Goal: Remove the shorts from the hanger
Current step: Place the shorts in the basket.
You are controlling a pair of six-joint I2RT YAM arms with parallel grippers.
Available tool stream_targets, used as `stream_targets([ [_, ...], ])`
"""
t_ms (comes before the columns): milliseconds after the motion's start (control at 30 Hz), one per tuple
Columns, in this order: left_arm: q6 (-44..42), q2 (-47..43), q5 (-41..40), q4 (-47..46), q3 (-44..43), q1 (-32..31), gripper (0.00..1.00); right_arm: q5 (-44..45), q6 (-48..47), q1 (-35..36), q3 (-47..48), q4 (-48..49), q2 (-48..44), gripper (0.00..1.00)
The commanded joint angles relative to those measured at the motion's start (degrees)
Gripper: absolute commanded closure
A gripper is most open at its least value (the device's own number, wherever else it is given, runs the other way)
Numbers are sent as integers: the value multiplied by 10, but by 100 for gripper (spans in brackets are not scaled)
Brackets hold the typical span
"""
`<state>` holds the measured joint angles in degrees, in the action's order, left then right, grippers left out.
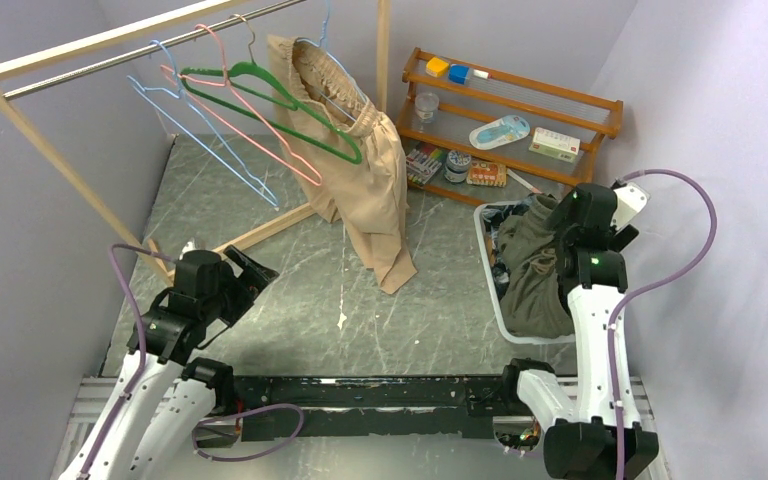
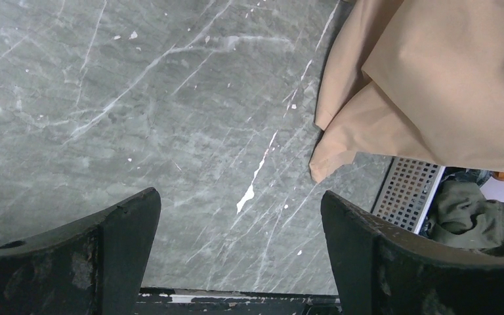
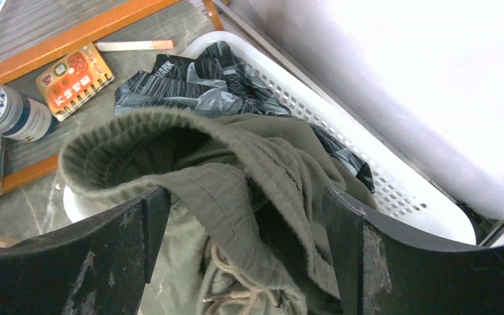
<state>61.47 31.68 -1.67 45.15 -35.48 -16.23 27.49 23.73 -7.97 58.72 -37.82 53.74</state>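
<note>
A beige pair of shorts (image 1: 365, 180) hangs by its elastic waist from a wire hanger (image 1: 325, 45) on the rail, with its legs reaching the table; its hem also shows in the left wrist view (image 2: 433, 85). Olive green shorts (image 3: 236, 151) lie on top in the white basket (image 3: 394, 170), over dark navy patterned shorts (image 3: 197, 82). My right gripper (image 3: 246, 223) is open just above the olive shorts, one finger on each side of a fold, above the basket (image 1: 550, 235). My left gripper (image 2: 239, 223) is open and empty over bare table (image 1: 255, 270), left of the hanging shorts. A fourth pair is not visible.
Empty green (image 1: 270, 95), pink (image 1: 250, 115) and blue (image 1: 200, 130) hangers hang on the rail of the wooden rack (image 1: 60, 160). A wooden shelf (image 1: 520, 100) with small items stands at the back right. The basket's corner shows in the left wrist view (image 2: 410, 190).
</note>
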Motion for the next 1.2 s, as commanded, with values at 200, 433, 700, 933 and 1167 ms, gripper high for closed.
stream_targets([
  [200, -9, -8, 8, -11, -4, -1, 4, 76, 17, -3, 6, -30, -16, 0],
  [433, -10, -9, 3, -5, -8, -1, 4, -107, -52, -3, 46, 17, -65, 12],
  [700, -6, -6, 10, -16, -1, -1, 4, -484, -60, -3, 8, 99, -56, 29],
  [933, -7, -7, 3, -3, -8, -1, 4, -444, -54, -2, -62, 61, 62, 29],
  [1167, 2, -12, 8, -3, -4, -1, 4, -90, 31, -4, -128, 58, 116, 24],
])
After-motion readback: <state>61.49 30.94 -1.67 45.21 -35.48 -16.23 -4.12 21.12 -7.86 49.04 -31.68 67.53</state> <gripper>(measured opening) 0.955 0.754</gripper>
